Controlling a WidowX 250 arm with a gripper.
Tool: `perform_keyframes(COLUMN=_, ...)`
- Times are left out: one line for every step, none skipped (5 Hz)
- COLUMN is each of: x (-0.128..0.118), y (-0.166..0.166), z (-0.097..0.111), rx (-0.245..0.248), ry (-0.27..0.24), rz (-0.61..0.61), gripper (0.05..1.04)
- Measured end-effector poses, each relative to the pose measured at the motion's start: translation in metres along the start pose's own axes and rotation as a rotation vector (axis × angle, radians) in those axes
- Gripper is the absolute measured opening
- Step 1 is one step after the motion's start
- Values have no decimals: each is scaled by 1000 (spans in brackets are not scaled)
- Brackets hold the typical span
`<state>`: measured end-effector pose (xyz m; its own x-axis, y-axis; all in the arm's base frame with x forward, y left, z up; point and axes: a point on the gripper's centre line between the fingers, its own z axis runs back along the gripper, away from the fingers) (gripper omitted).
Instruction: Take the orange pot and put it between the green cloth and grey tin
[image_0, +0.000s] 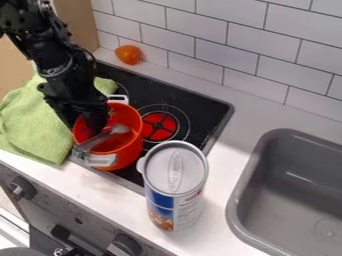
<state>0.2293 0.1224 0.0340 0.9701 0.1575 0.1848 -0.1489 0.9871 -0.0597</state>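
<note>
The black gripper (93, 117) hangs over the left part of the orange pot (127, 150), its lower end down inside the rim. Two light grey handles stick out from the pot, one at the back and one at the front. A greyish, spoon-like piece slants across the pot's opening. The pot stands on the stove's left part, between the green cloth (30, 122) on its left and the tin (175, 170) with a grey lid on its right. That tin stands upright at the stove's front right corner, close to the pot.
The black stovetop (204, 105) has a red burner mark right of the pot. An orange, rounded object (128, 54) lies by the tiled wall at the back. A grey sink (287, 185) is set into the counter at the right. Knobs line the stove's front below the counter edge.
</note>
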Motion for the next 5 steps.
perform_keyframes(x=8, y=1, z=16, rx=-35, ry=0, rz=30, gripper=992)
perform_keyframes(x=15, y=5, z=33, rx=-73, ry=-8, rz=62, gripper=1000)
perform_keyframes(x=18, y=2, z=42, rx=-81, ry=-38, rz=55, gripper=1000)
perform_keyframes(x=25, y=-11, z=45, rx=-7, ry=-106, rz=26, gripper=1000)
perform_keyframes(x=31, y=-16, z=43, rx=18, ry=-161, rz=12, gripper=1000)
